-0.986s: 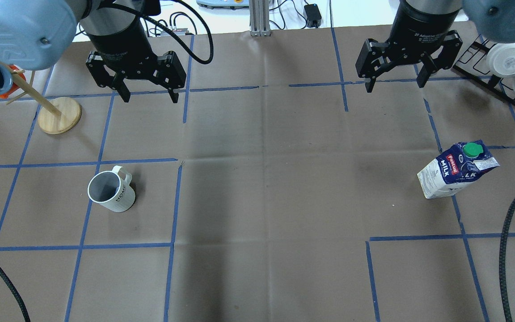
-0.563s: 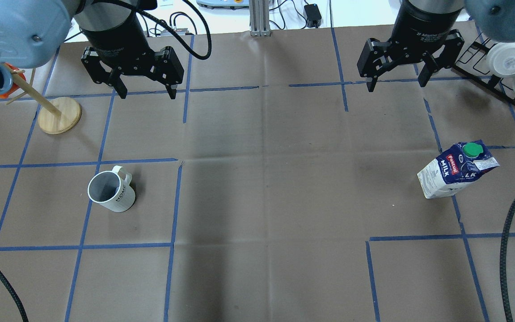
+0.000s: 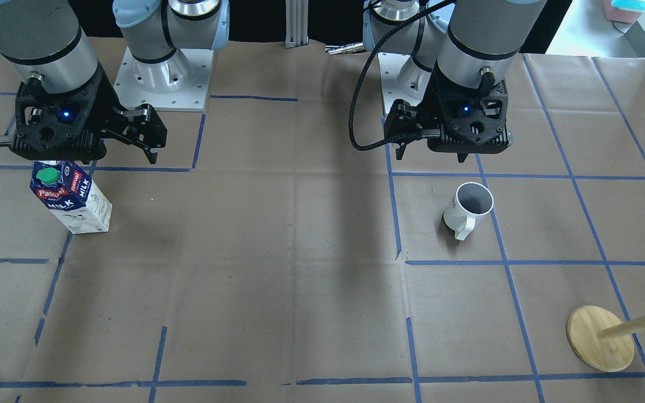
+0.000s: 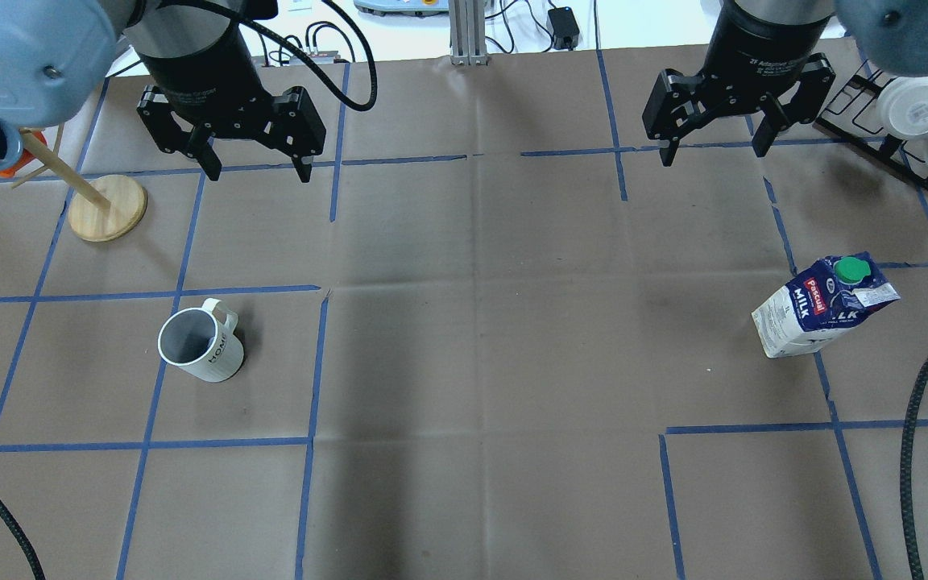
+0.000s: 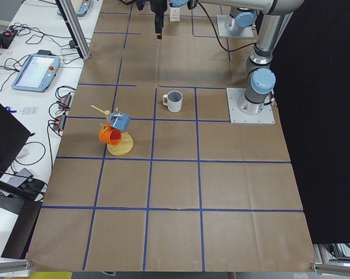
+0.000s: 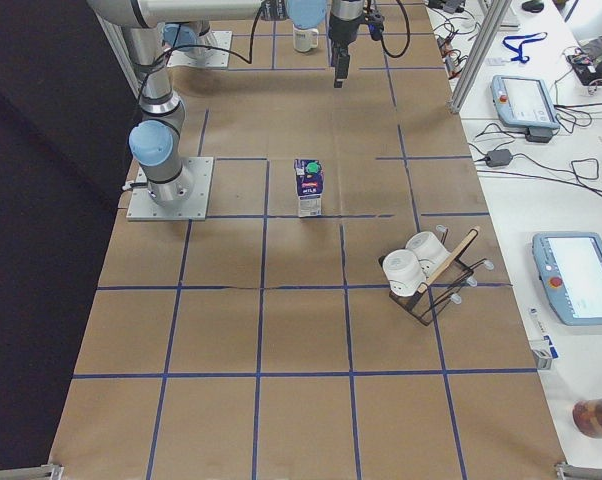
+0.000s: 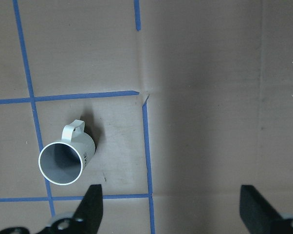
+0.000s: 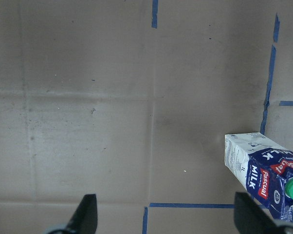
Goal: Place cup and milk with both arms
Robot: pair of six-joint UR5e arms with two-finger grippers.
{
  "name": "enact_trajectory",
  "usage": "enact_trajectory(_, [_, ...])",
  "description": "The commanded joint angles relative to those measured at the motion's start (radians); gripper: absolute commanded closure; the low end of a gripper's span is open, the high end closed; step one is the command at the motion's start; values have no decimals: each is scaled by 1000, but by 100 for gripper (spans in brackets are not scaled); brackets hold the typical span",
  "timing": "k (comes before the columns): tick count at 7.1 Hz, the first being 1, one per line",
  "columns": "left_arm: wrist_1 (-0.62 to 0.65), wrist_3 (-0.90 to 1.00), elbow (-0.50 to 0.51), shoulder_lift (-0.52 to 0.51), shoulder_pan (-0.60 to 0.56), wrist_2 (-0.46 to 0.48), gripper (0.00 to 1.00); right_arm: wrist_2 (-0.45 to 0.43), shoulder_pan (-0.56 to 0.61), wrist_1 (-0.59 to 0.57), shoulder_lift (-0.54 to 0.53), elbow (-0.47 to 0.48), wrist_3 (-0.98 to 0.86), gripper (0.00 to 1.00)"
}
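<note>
I've got nothing in hand yet. My left gripper (image 4: 256,173) hangs spread wide, with the cup (image 4: 194,346) upright on the desk (image 4: 472,362) below it, off toward one finger. My right gripper (image 4: 711,155) is equally spread, the milk (image 4: 822,306) standing below, off to its side. Both grasps and placements remain, I judge.

Middle of brown-paper-covered table (image 4: 480,362): broad bare stretch between white ceramic mug (image 4: 194,348) toward the left end and blue-and-white gable-top milk carton (image 4: 822,306) toward the right end, each standing alone with bare paper on every side. Far left corner: wooden mug tree on round base (image 4: 107,208), stem slanted, cups hung, near the left gripper (image 4: 256,171). Far right corner: black wire rack (image 4: 875,153) holding white cups, just beside the right gripper (image 4: 712,153); black cables (image 4: 907,451) loop over both near corners.
</note>
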Motion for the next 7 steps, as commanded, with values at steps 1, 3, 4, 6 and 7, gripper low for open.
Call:
enact_trajectory(1, [-1,2,24,-6,11,13,0,0,0,0,0,0,-2,0])
enact_trajectory(3, [-4,9,10,4,12,13,0,0,-1,0,0,0,-2,0])
enact_trajectory(4, [-12,31,-6,15,23,30,0,0,-1,0,0,0,-2,0])
enact_trajectory(6, [-9,113,-90,49,84,115,0,0,-1,0,0,0,-2,0])
enact_trajectory(7, [38,127,-176,94,136,110,0,0,-1,0,0,0,-2,0])
